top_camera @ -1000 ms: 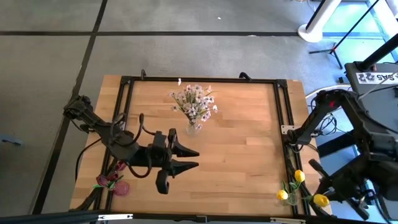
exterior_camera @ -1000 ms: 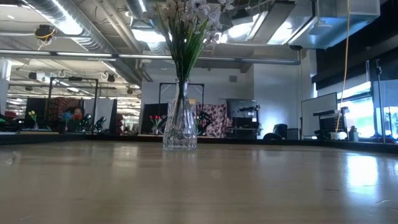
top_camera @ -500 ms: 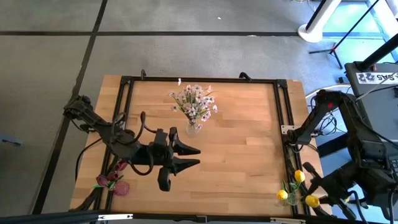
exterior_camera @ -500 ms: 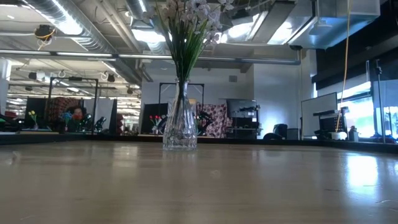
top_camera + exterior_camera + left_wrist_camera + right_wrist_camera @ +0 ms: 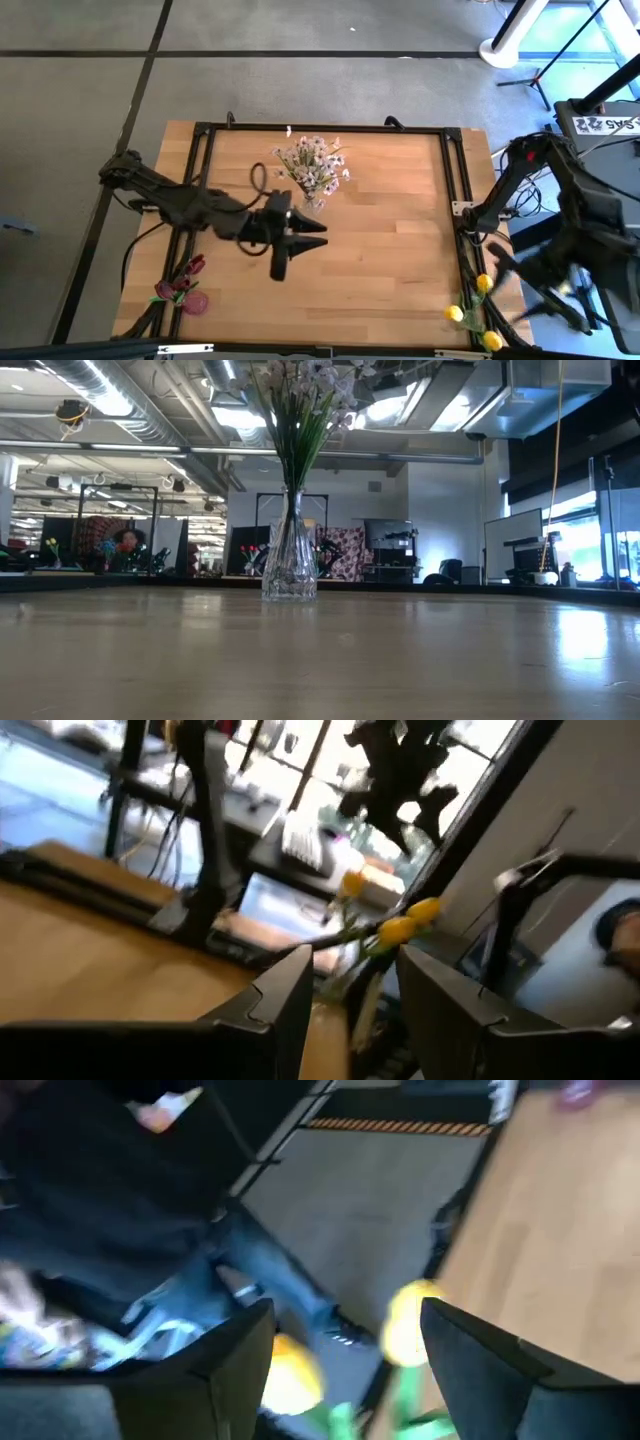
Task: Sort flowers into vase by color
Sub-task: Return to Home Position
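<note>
A clear glass vase (image 5: 290,560) stands on the wooden table toward its far edge, holding white-pink blossom sprays (image 5: 312,165). My left gripper (image 5: 322,235) hovers open just near of that vase, nothing between its fingers (image 5: 290,990). Yellow tulip buds (image 5: 470,312) cluster at the table's near right corner. They also show in the right wrist view as yellow buds (image 5: 408,1320). My right gripper (image 5: 345,1340) is off the table's right edge, above them, open and blurred (image 5: 525,285). Dark red tulips (image 5: 178,285) sit at the near left corner.
A black metal frame (image 5: 455,170) runs around the tabletop. A pinkish vase (image 5: 195,301) stands by the red tulips. A person's legs in jeans (image 5: 230,1275) are beside the table's near right corner. The middle and right of the table (image 5: 400,240) are bare wood.
My left gripper has swung toward the table's far edge and right, closer to the vase of white flowers, staying open. The yellow bud beside my right gripper has dropped toward the cluster at the near right corner, while the right arm has shifted in a blur.
</note>
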You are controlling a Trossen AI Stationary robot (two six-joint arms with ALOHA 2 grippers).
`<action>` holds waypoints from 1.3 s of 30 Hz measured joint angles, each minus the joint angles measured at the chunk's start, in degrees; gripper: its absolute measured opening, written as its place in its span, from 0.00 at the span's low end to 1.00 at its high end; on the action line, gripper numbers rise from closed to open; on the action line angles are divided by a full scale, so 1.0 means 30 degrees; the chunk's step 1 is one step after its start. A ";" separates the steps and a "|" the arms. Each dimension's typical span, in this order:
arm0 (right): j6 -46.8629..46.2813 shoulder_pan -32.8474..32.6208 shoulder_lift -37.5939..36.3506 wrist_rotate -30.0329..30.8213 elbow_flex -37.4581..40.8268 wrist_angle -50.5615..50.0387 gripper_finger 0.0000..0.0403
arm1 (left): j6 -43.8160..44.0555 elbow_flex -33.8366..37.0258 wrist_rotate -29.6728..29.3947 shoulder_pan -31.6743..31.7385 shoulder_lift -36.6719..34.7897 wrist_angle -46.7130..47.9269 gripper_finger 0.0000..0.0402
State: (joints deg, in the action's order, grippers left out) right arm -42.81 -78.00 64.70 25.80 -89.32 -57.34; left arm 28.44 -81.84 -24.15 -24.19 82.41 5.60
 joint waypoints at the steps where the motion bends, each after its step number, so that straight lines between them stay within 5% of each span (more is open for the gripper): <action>1: 0.0613 0.0845 -0.0126 -0.0309 0.0000 0.0003 0.63 | 0.0002 0.0358 0.0467 0.0436 0.0000 0.0016 0.36; 6: 0.4377 0.7145 0.0023 -0.3837 0.0003 0.0095 0.62 | -0.0765 0.1920 0.2124 0.1899 -0.1016 0.0052 0.36; 12: 1.0389 1.4055 0.0053 -0.5042 0.0022 0.2052 0.58 | -0.2766 0.4728 0.2307 0.2214 -0.5435 -0.0167 0.36; 19: 1.5683 2.2001 0.0104 -0.9029 0.0146 0.6578 0.50 | -0.3212 1.1127 0.2395 0.3811 -1.1193 -0.2946 0.36; 25: 1.5919 2.8551 0.0166 -1.3700 0.1916 0.9233 0.36 | -0.3261 1.6692 0.4894 0.5983 -1.5305 -0.6596 0.36; 33: 1.5706 3.2462 -0.2424 -1.4946 0.5221 1.2823 0.04 | -0.3306 2.1484 0.5607 0.7320 -2.1270 -0.7786 0.36; 39: 1.4027 3.3047 -0.5003 -1.3275 0.8887 1.6727 0.07 | -0.3254 2.3503 0.5395 0.7354 -2.5083 -0.7291 0.36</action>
State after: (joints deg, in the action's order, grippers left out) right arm -0.73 21.14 49.69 -14.02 -62.66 -7.16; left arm 18.68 -11.33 -7.97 -2.13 7.16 -16.27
